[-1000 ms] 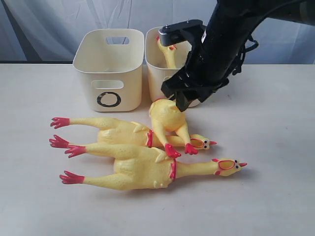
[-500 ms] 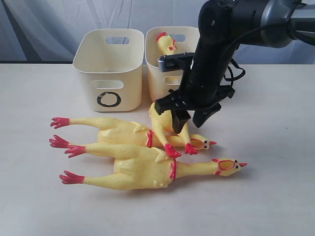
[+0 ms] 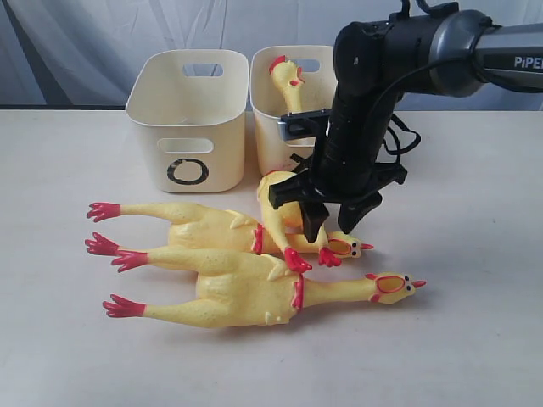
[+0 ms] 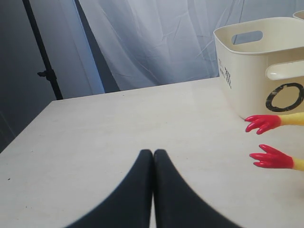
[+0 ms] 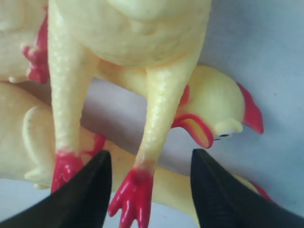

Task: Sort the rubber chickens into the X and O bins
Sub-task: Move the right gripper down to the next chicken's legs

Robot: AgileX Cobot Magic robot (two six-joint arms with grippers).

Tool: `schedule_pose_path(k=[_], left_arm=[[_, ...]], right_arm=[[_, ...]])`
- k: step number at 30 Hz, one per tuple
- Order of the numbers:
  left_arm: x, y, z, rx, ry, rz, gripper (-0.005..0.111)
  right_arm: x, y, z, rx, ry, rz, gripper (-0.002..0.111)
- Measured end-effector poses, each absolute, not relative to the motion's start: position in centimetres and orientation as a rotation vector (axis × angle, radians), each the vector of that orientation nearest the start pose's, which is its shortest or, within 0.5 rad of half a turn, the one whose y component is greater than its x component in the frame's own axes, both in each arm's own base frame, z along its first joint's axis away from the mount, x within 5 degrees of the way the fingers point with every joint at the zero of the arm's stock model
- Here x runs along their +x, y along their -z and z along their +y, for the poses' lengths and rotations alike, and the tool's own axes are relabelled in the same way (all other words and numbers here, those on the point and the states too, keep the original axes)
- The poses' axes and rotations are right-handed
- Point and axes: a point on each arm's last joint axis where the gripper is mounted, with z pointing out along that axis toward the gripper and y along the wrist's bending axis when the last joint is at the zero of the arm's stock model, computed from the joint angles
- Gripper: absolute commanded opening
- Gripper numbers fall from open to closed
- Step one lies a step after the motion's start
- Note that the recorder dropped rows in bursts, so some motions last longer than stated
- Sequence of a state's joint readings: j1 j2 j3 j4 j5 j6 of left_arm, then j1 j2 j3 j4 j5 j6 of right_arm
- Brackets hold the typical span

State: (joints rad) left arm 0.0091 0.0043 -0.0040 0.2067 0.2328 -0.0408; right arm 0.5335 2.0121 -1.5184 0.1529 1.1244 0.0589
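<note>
Chickens first: 3 lie on the table (image 3: 475,339) & 1 more sits in a bin. We see 2 big ones flat on their sides, touching along their bodies, red feet toward the left of the exterior view, heads toward the right: back chicken (image 3: 208,227) & front chicken (image 3: 246,292). Small chicken (image 3: 287,202) lies across the back one's neck, body toward the bins, its red feet down by the back one's head.

O bin (image 3: 188,127) stands upright behind the big chickens. Other bin (image 3: 270,127) is just beside it, its mark hidden by the arm (image 3: 373,93). Fourth chicken (image 3: 287,78) pokes head & neck above that bin's rim.

Right gripper (image 3: 329,229) points down over the small chicken's legs, jaws half open, gripping nothing. In its wrist view one leg runs btwn the fingers (image 5: 83,190) & the other foot sits at one finger's edge; we can't tell if anything touches.

Left gripper (image 4: 153,153) is outside the exterior view. In its wrist view we see both fingers pressed together w/ nothing btwn them, well above bare table, well apart from the O bin, w/ 2 red feet lying near that bin.
</note>
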Motion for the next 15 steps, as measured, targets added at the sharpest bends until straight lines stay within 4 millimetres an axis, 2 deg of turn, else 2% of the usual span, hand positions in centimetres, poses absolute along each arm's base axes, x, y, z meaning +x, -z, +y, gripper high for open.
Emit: schedule_pose_path(k=[4,9,15], left_arm=[[5.56,-19.36,0.48,0.095,-0.166,1.712,0.000],[5.56,-19.36,0.48,0.095,-0.166,1.712,0.000],[5.56,-19.36,0.48,0.095,-0.166,1.712,0.000]], right_arm=[[33.72,-18.98,21.36,-0.635,-0.224,3.080,0.036],[33.68,-18.97,21.35,-0.633,-0.222,3.085,0.036],[33.66,-18.97,21.34,-0.631,-0.221,3.088,0.051]])
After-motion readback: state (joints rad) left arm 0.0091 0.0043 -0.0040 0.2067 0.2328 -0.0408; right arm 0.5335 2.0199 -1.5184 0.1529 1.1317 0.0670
